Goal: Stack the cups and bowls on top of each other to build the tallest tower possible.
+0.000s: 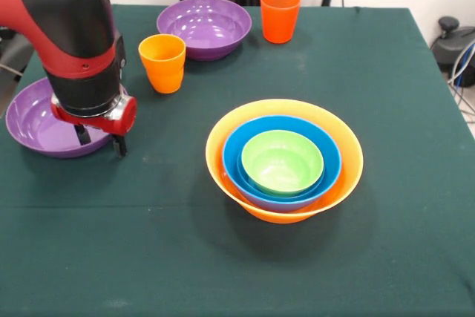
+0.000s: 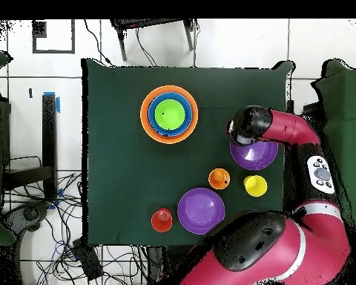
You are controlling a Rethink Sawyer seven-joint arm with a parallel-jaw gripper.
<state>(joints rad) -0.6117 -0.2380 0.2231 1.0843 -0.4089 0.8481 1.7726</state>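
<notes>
A large orange bowl (image 1: 341,176) (image 2: 146,122) sits mid-table with a blue bowl (image 1: 237,146) and a small green bowl (image 1: 282,161) nested inside it. One purple bowl (image 1: 37,124) (image 2: 256,157) lies at the left edge. My gripper (image 1: 101,141) hangs low over that bowl's right rim, open, with one finger inside the bowl and the other just outside. A second purple bowl (image 1: 204,26) (image 2: 201,210), an orange cup (image 1: 163,63) (image 2: 219,178) and a red-orange cup (image 1: 280,15) (image 2: 162,220) stand apart at the far side. A yellow cup (image 2: 256,185) shows only in the overhead view.
The dark green tablecloth (image 1: 148,257) covers the whole table. My arm (image 2: 285,130) reaches over the table's edge beside the left purple bowl and hides the yellow cup in the front view.
</notes>
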